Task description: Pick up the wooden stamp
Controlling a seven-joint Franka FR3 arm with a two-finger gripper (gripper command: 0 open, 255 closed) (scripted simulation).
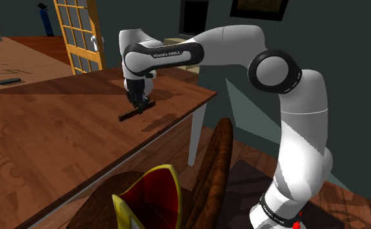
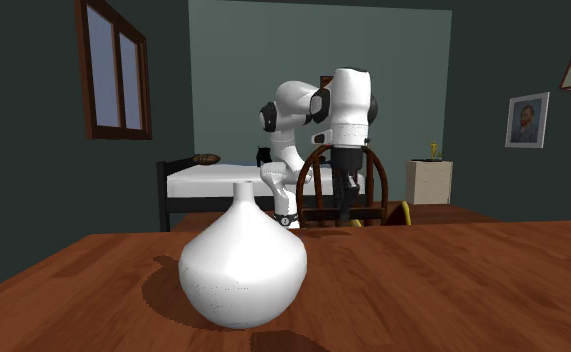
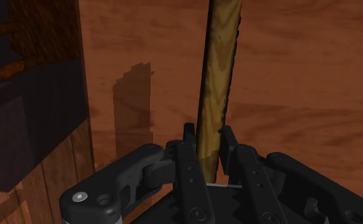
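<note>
Reddish-brown wooden counter (image 1: 47,136) in dark teal-walled room, long slim wooden stamp (image 3: 219,76) pinched between fingers of clenched all-black tool (image 3: 207,137)

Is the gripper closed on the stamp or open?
Shut on it: in the wrist view the gripper clasps the wooden stamp between its two black fingers, which press against both sides.

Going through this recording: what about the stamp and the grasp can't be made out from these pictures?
- Wrist view: the stamp has its far end cut off by the picture's edge. Its near end is hidden between the jaws clasping it.
- Shoulder view: the stamp is in shade, so whether it touches the table cannot be told.
- Shoulder view: a small dark thing on the farther surface is too small to name.
</note>
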